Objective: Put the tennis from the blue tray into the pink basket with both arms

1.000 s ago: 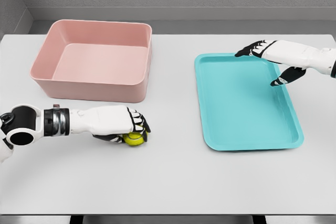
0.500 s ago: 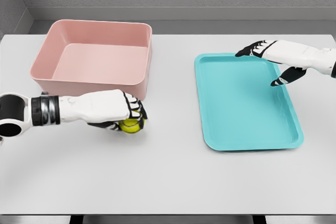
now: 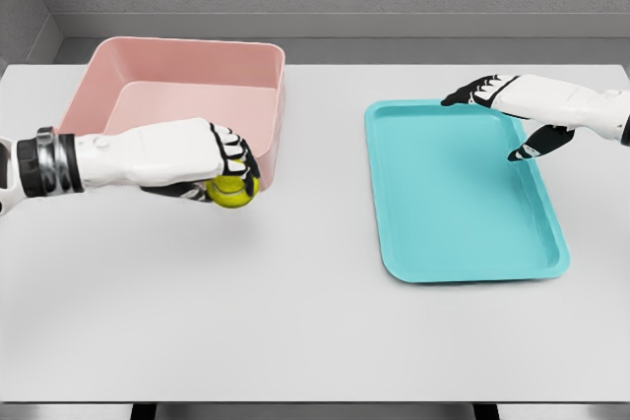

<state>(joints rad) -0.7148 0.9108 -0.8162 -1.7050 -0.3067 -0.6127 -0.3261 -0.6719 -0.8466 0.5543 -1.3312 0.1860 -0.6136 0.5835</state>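
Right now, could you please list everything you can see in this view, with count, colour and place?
table: one, white, fills most of the view.
pink basket: one, pink, far left of the table.
blue tray: one, teal blue, right half of the table, nothing in it.
tennis ball: one, yellow-green, held in front of the basket's near wall.
left hand: one, white with black fingers, closed on the tennis ball.
right hand: one, white with black fingers, open over the tray's far right corner, holding nothing.
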